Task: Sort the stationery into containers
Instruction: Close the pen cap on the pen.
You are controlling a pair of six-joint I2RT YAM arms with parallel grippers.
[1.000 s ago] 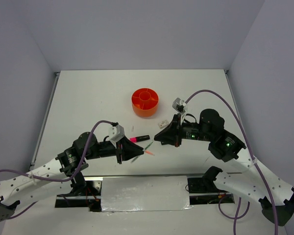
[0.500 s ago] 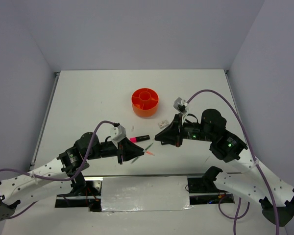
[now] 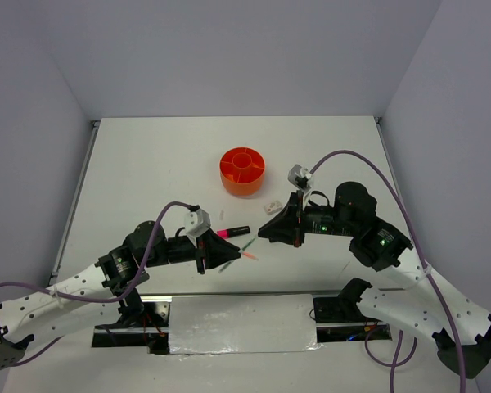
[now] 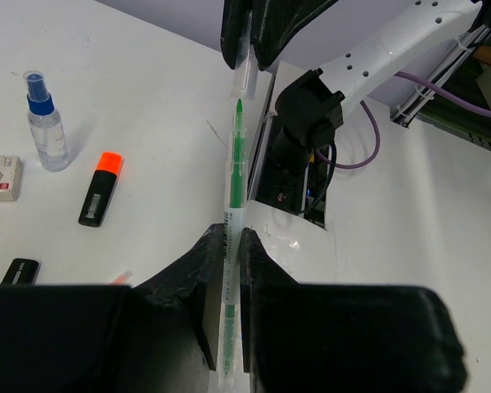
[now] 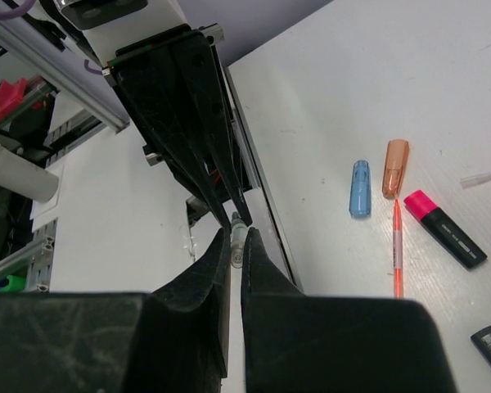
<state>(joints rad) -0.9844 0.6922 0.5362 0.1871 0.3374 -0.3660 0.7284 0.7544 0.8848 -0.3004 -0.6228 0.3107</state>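
My left gripper (image 4: 231, 233) is shut on a clear-barrelled green pen (image 4: 235, 180), held above the table. Its bare tip points at a clear cap (image 5: 238, 229) pinched in my shut right gripper (image 5: 238, 237). In the top view the two grippers (image 3: 236, 251) (image 3: 262, 232) face each other tip to tip in front of the orange tub (image 3: 242, 170). On the table lie a pink pen (image 5: 397, 250), a pink-ended highlighter (image 5: 446, 228), a blue capsule (image 5: 359, 188), an orange capsule (image 5: 395, 167), an orange-ended highlighter (image 4: 101, 188), a blue-capped bottle (image 4: 45, 123) and a white eraser (image 4: 2, 178).
A small clear piece (image 5: 475, 179) lies beyond the capsules. A black object (image 4: 20, 270) lies near the eraser. The arm bases and a silver-taped gap (image 3: 241, 323) run along the near table edge. Grey walls close in the table on three sides.
My left arm has hardly moved. The right arm and the items on the table have not moved.
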